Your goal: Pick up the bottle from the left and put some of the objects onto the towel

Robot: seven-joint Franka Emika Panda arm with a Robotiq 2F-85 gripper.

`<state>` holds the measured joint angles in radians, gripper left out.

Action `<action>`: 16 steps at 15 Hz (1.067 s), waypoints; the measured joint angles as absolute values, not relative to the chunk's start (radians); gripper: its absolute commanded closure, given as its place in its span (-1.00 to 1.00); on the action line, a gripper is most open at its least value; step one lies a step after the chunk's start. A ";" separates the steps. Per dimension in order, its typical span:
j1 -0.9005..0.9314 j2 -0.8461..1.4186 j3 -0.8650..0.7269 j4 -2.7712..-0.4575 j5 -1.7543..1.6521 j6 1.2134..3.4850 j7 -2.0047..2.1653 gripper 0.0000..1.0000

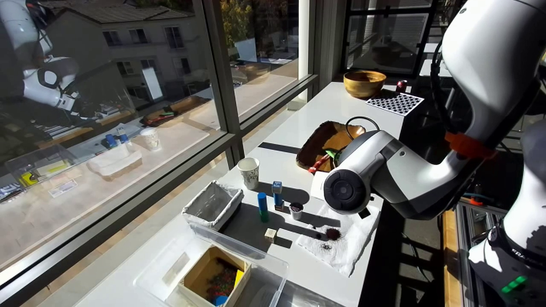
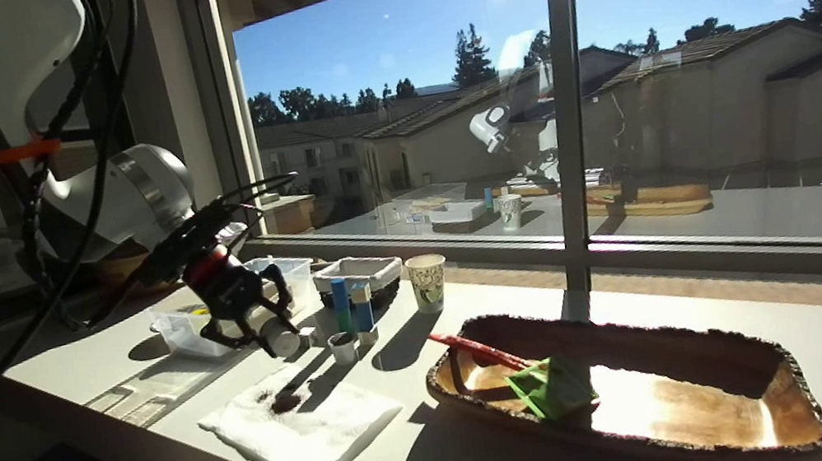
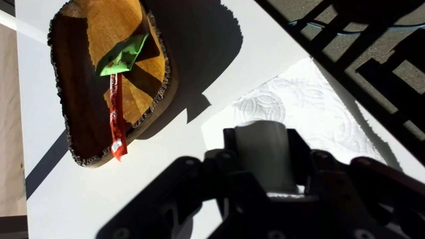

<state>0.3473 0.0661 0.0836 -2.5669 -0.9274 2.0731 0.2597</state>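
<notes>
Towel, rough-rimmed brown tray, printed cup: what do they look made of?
Towel: matte paper, probably; the wrist view shows embossed-looking rings.
Rough-rimmed brown tray: likely wood with a smooth, glossy interior; brown grain, strong sun glare, and a bark-like rim.
Printed cup: perhaps paper; tapered, patterned wall, but finish unclear.

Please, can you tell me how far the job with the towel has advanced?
Looks done: a dark pile lies on the towel; where it came from does not show. In hand: the gripper holds what seems to be the bottle, a pale cylinder. Left: the bottle is not set down yet; perhaps more should be poured, but its contents are not visible.
</notes>
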 measured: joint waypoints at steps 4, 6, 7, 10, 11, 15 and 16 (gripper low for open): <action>0.289 0.030 0.113 -2.605 -0.928 2.170 0.323 0.71; 0.269 0.009 0.118 -2.626 -0.930 2.222 0.362 0.71; 0.260 -0.002 0.120 -2.637 -0.930 2.247 0.383 0.71; 0.239 -0.037 0.124 -2.670 -0.933 2.323 0.457 0.71; 0.233 -0.048 0.125 -2.682 -0.937 2.348 0.488 0.71; 0.214 -0.095 0.133 -2.724 -0.977 2.439 0.608 0.21; 0.212 -0.095 0.135 -2.723 -0.976 2.439 0.607 0.21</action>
